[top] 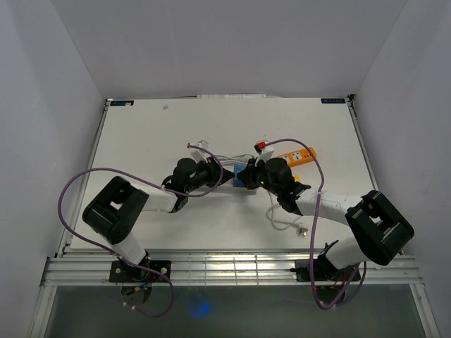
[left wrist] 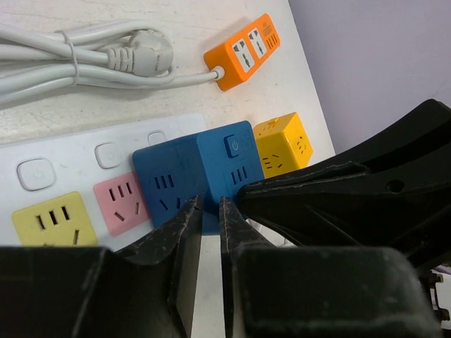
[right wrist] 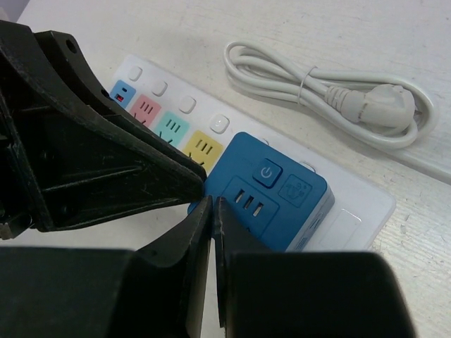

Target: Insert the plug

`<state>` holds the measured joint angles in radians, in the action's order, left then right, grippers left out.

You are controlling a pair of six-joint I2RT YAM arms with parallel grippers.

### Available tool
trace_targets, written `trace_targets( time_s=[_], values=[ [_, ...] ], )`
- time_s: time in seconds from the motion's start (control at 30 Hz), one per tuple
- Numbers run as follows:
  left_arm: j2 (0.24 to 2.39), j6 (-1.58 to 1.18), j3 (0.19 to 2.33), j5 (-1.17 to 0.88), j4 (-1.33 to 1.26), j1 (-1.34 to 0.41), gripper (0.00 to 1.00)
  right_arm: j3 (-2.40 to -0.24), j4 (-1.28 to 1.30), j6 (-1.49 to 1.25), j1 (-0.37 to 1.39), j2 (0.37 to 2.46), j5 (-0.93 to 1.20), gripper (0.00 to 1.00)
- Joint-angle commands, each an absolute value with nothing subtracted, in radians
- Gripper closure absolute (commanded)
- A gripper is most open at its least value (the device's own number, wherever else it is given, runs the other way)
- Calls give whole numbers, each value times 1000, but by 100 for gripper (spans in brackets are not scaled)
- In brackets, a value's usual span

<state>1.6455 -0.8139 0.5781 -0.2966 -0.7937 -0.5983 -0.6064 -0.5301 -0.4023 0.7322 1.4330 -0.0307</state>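
Observation:
A blue cube plug [left wrist: 197,169] sits on a white power strip [left wrist: 70,151] beside its pink and yellow sockets; it also shows in the right wrist view [right wrist: 275,190] and from the top [top: 243,177]. My left gripper [left wrist: 209,204] is slightly open, holds nothing, and its fingertips touch the cube's near lower edge. My right gripper [right wrist: 213,204] is shut and empty, its tips against the cube's opposite corner. From the top, the left gripper [top: 229,177] and the right gripper [top: 251,179] meet over the cube and hide most of the strip.
An orange power strip [left wrist: 243,51] lies at the far right [top: 296,155]. A yellow cube [left wrist: 283,143] stands next to the blue one. A coiled white cable with a plug [right wrist: 331,95] lies behind the white strip. A loose white cable [top: 285,222] lies near the right arm.

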Motion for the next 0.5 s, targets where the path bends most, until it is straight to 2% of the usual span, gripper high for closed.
trace_targets(
  time_s=[0.0,0.1,0.27,0.37,0.47],
  values=[
    [1620,-782,594,-296,-698,-603,72,-558,-451,-376,722,1428,35,88],
    [1573,-756,612,-278,-655,-603,59,-610,-414,-338,722,1401,21,87],
    [1503,-700,658,-244,-554,-601,26,-728,-379,-285,721,1384,81,85],
    [1454,-686,654,-203,-522,-601,18,-785,-341,-256,721,1371,89,84],
    [1414,-678,647,-176,-506,-592,16,-802,-316,-241,721,1350,80,84]
  ],
)
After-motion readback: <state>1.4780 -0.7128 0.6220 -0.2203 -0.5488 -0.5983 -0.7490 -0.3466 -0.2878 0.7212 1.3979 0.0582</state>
